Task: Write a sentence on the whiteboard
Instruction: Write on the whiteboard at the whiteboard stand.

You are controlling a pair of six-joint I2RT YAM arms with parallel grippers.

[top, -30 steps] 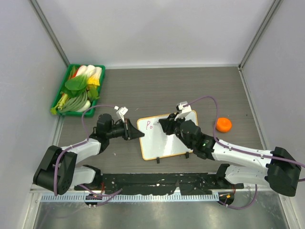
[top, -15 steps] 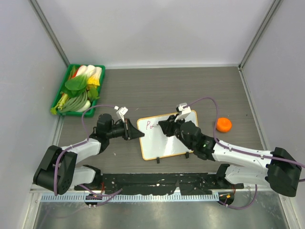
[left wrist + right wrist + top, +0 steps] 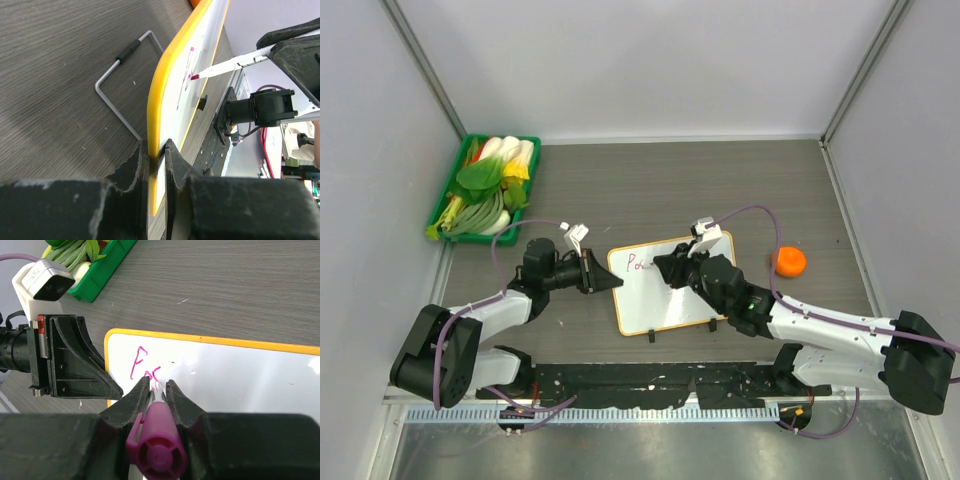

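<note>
The whiteboard (image 3: 665, 300), white with an orange frame, lies mid-table on two black clip feet. My left gripper (image 3: 603, 281) is shut on its left edge; the left wrist view shows both pads clamping the frame (image 3: 156, 125). My right gripper (image 3: 665, 268) is shut on a purple marker (image 3: 156, 440) with its tip on the board. The sentence (image 3: 638, 263) reads "Pos" in pink letters at the board's upper left; it also shows in the right wrist view (image 3: 145, 367). The marker tip shows in the left wrist view (image 3: 196, 76).
A green tray (image 3: 440, 215) of vegetables stands at the back left. An orange ball (image 3: 789, 261) lies right of the board. A bent metal wire stand (image 3: 117, 85) lies behind the board. Grey walls enclose the table.
The writing has grown from "Po" to about "Pos". My right gripper and marker have shifted slightly right along the board. The left arm has not moved.
</note>
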